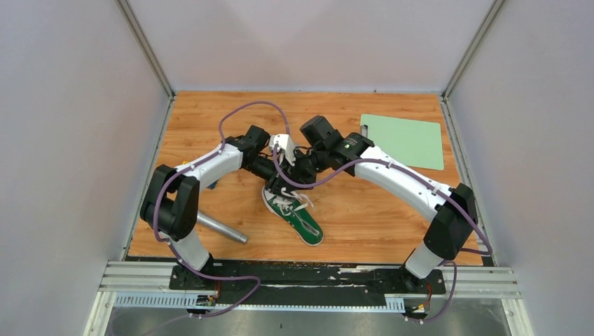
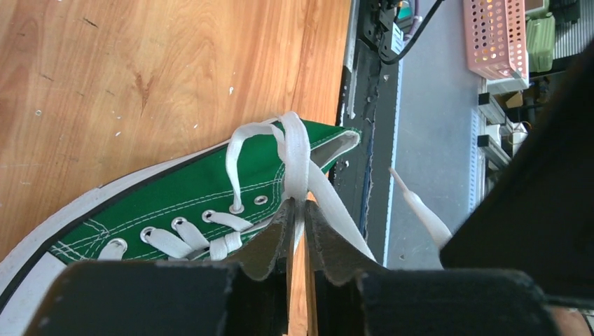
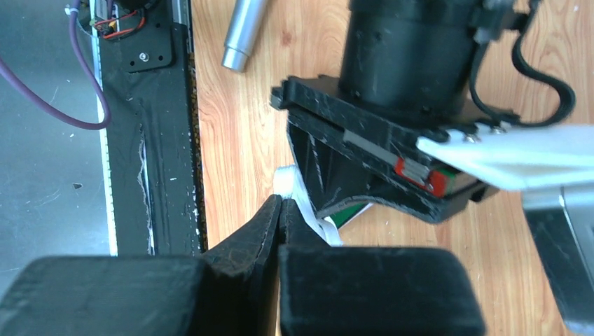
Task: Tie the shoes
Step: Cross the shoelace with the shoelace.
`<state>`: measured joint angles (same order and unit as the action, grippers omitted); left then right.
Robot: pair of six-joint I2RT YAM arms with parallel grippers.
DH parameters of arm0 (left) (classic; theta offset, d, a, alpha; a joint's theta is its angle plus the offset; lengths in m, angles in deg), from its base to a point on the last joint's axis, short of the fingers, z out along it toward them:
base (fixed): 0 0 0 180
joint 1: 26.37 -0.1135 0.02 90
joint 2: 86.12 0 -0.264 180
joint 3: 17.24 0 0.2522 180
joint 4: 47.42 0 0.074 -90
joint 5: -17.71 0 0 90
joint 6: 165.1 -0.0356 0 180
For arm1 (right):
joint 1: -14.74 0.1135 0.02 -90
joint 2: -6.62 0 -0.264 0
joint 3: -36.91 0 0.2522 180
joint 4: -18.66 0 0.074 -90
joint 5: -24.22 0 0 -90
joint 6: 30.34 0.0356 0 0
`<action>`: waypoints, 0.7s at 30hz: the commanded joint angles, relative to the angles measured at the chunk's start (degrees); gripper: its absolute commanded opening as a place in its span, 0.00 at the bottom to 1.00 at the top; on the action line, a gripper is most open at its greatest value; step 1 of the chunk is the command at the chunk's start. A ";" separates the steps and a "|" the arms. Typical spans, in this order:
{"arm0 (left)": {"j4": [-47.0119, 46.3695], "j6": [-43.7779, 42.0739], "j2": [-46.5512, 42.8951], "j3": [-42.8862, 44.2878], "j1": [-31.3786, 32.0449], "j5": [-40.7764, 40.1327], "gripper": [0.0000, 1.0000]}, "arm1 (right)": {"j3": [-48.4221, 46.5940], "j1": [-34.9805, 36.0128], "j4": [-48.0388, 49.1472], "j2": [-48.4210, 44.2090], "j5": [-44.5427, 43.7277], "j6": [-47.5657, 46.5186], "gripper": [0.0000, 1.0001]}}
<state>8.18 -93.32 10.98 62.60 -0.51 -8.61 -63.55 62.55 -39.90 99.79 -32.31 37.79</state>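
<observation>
A: What encloses the desk (image 1: 364, 210)?
B: Plain pale walls (image 1: 70, 105) on three sides, with metal posts at the far corners.
A: And the near edge?
B: An aluminium rail (image 1: 315, 283), wood-grain top beyond it

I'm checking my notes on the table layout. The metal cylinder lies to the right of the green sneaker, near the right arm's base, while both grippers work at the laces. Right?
Not quite: the metal cylinder lies left of the green sneaker, near the left arm's base, as the top external view shows. The left gripper and right gripper are indeed at the laces.
</observation>
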 commanded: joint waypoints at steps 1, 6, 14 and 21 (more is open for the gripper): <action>-4.50 1.58 -0.95 -1.43 -0.38 2.47 0.17 | 0.60 -1.70 3.60 0.07 1.19 3.36 0.00; -8.08 4.95 -0.19 -2.34 -0.38 1.36 0.26 | -0.25 -2.63 4.16 1.42 4.41 7.08 0.00; -14.48 9.62 -1.45 -5.45 -0.38 -0.69 0.37 | -1.05 -5.29 5.56 4.18 9.81 15.68 0.00; -16.52 13.04 -0.06 -6.25 -0.46 -0.77 0.39 | -0.60 -8.97 7.08 6.68 16.46 21.46 0.00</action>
<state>-5.06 -83.31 11.04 56.40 -0.64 -9.86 -62.83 55.34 -35.87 105.32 -22.08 54.33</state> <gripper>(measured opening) 0.386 0.009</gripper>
